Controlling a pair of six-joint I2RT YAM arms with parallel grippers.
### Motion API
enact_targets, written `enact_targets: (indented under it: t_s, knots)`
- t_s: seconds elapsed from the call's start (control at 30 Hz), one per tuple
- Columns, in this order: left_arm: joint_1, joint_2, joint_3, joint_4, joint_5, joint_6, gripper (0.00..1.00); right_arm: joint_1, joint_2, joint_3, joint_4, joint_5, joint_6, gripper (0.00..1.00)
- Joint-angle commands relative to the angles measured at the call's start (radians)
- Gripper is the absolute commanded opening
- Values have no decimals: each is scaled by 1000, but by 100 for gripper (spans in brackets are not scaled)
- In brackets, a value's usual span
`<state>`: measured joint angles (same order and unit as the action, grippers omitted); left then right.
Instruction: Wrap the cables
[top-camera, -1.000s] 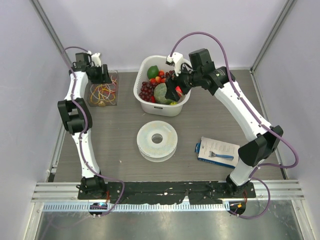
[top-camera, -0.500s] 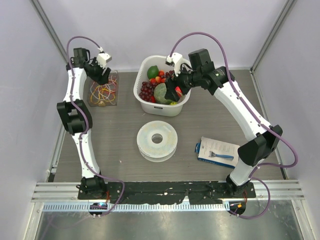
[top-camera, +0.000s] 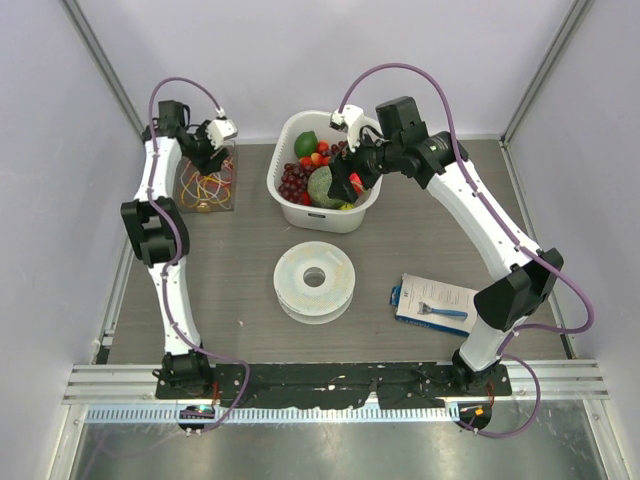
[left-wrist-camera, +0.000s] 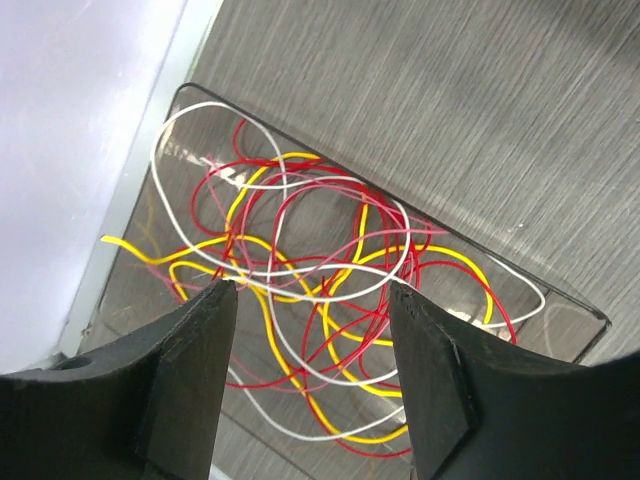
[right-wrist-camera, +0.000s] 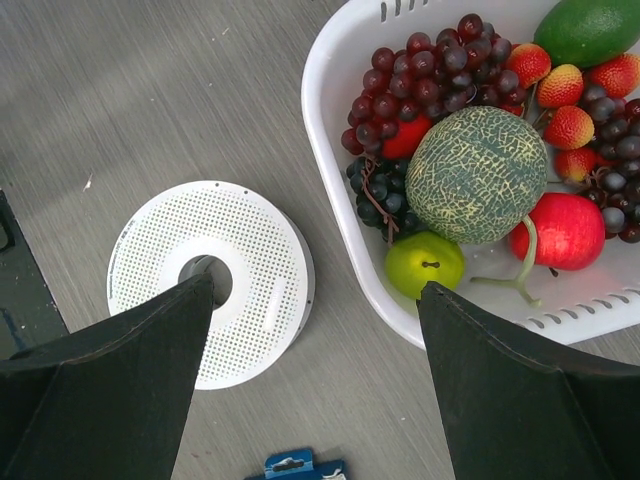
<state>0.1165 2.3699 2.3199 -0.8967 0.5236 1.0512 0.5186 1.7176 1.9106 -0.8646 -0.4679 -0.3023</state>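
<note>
The cables (left-wrist-camera: 320, 290) are a loose tangle of thin red, yellow, white and pink wires lying in a clear tray (left-wrist-camera: 560, 300) at the table's back left; they also show in the top view (top-camera: 205, 186). My left gripper (left-wrist-camera: 312, 340) hangs open just above the tangle with nothing between its fingers; in the top view it (top-camera: 208, 152) is over the tray's far end. My right gripper (right-wrist-camera: 315, 300) is open and empty, high above the fruit basket (right-wrist-camera: 330, 180).
A white perforated spool (top-camera: 315, 280) lies at mid-table. A white basket (top-camera: 287, 135) of fruit stands at the back centre. A blue-and-white packet (top-camera: 432, 303) lies at the right. Side walls stand close to the tray.
My left arm has turned its wrist nearly in place over the tray's far end. The right arm has not moved.
</note>
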Motion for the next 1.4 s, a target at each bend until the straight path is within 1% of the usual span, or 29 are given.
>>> enact_targets:
  t_s: [0.0,0.17,0.27,0.37,0.4,0.5,0.57,0.67,0.73,0.8,0.93,1.07,1.23,1.37]
  knots:
    - [-12,32,44,21,0,55,65,0,4,45,3,-18,14,88]
    - [-18,61,47,48,-28,81,60,0,7,48,3,-23,15,88]
    - [-20,78,45,105,-50,55,56,0,8,48,1,-20,15,88]
    - [-17,74,29,188,-53,-15,43,0,5,42,-2,-20,15,88]
    - [-17,62,13,226,-47,-61,39,0,5,41,-2,-20,15,88]
    - [-17,13,-28,292,-11,-130,18,0,2,36,1,-18,14,88]
    - [-12,-40,-85,388,-14,-230,0,0,-3,33,-1,-20,14,88]
    - [8,-130,-174,542,6,-415,0,0,-7,33,3,-23,14,88]
    - [18,-185,-212,613,7,-517,0,1,-15,33,4,-23,12,88]
    - [26,-231,-237,651,1,-585,0,0,-19,28,4,-21,9,88]
    - [38,-330,-301,783,-82,-738,0,-2,-35,19,6,-25,2,88]
    - [41,-397,-317,847,-149,-822,0,0,-47,22,-4,-25,-9,89]
    - [41,-451,-321,943,-241,-884,0,0,-53,31,-7,-26,-20,88]
    - [41,-468,-310,950,-275,-863,0,-2,-56,39,-7,-32,-17,88]
